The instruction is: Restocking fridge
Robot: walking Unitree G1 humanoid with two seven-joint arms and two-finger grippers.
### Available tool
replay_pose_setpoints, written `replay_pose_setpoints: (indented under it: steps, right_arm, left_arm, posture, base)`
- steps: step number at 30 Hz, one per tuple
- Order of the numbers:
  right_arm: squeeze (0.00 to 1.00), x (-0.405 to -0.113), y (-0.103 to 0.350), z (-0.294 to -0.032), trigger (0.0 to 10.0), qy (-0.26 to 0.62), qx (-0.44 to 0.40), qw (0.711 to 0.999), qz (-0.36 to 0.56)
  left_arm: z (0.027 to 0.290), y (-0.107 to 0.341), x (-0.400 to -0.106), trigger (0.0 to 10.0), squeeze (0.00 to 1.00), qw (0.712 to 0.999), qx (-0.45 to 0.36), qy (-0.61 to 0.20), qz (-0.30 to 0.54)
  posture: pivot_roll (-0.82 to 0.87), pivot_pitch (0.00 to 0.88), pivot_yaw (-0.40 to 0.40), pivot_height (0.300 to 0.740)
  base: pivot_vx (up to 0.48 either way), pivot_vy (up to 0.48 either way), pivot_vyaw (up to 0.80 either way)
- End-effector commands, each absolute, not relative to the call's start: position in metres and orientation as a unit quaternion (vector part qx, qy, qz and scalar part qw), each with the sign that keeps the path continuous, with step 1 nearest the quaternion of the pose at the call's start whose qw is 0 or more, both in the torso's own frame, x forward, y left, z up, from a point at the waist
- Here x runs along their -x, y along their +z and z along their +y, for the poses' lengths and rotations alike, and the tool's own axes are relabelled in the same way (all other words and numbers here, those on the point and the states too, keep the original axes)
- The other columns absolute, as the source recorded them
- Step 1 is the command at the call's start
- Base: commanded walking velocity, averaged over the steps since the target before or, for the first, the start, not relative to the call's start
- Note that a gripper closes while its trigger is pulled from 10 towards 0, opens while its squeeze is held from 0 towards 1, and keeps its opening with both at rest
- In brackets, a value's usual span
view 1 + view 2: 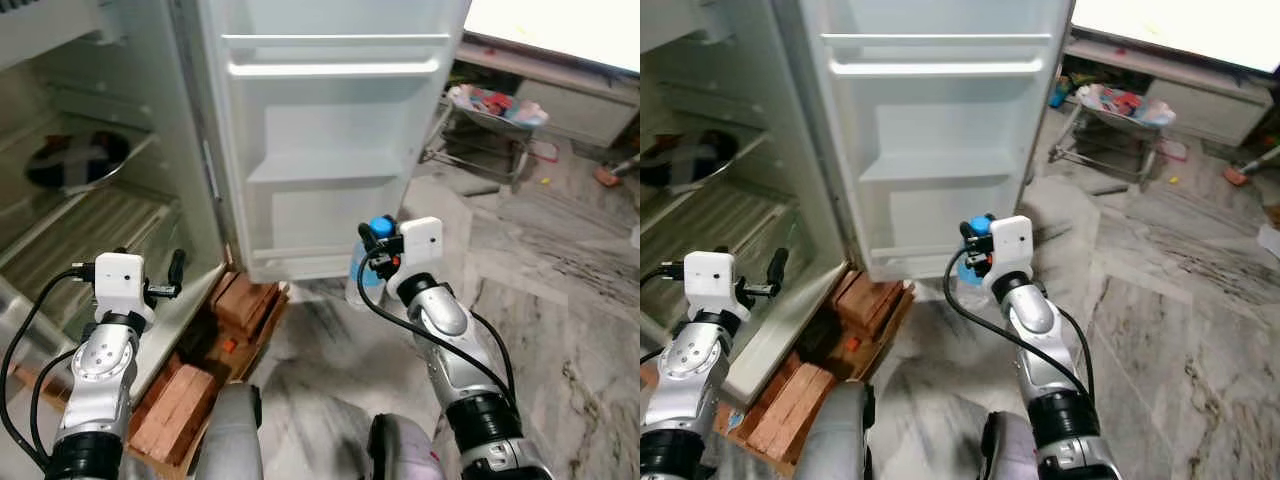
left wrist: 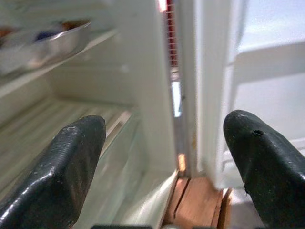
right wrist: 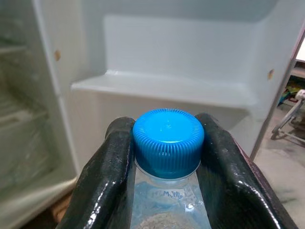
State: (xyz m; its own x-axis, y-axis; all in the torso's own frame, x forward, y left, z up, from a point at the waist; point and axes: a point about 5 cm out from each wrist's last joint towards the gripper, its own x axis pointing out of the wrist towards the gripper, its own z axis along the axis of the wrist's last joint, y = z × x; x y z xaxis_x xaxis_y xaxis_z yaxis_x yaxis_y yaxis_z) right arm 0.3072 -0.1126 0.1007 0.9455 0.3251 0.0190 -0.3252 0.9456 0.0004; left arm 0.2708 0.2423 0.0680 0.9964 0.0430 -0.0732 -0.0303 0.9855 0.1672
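Restocking looks to be at an early stage: the white fridge door (image 1: 330, 140) stands open with its moulded shelves bare, and the clear plastic water bottle with a blue ribbed cap (image 3: 167, 143) is not yet placed. The right end effector (image 3: 167, 157) pinches that bottle just under the cap, one black finger pressed to each side of the neck, so the bottle hangs between and below the fingers, upright as far as the wrist view shows. Directly ahead of this end effector lies a white door shelf (image 3: 162, 88), a little higher than the cap, and near but not touching; judging by that, what remains is to carry the bottle forward, set it into a door compartment and let go. The left end effector (image 2: 167, 162) is spread wide and holds nothing, pointing at the hinge side of the fridge interior; ahead of it and higher sits a round steel bowl (image 1: 75, 160) on a glass shelf. Beneath the fridge, below the left end effector, lie reddish bricks (image 1: 245, 300) on the marble floor (image 1: 560, 300).
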Motion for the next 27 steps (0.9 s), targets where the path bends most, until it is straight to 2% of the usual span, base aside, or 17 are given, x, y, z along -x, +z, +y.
replay_pose_setpoints:
  steps: [1, 9, 27]
  right_arm:
    - [0.0, -0.309, 0.1041, -0.1212, 10.0, 0.155, 0.011, 0.988, -0.019]
    - [0.0, -0.309, 0.1038, -0.1214, 10.0, 0.157, 0.013, 0.987, -0.019]
    - [0.0, -0.3074, 0.1013, -0.1191, 10.0, 0.165, 0.016, 0.986, -0.015]
  left_arm:
    - [0.2369, 0.0706, -0.2739, 10.0, 0.0, 0.996, -0.082, 0.007, 0.031]
    - [0.2372, 0.0691, -0.2729, 10.0, 0.0, 0.996, -0.083, 0.006, 0.034]
    - [0.238, 0.0683, -0.2721, 10.0, 0.0, 0.996, -0.085, 0.007, 0.037]
  posture:
    - [0.12, 0.0, -0.042, 0.636]
    - [0.12, 0.0, -0.046, 0.636]
    - [0.12, 0.0, -0.053, 0.636]
  base:
    - [0.315, 0.0, 0.0]
    - [0.313, 0.0, 0.0]
    - [0.437, 0.0, 0.0]
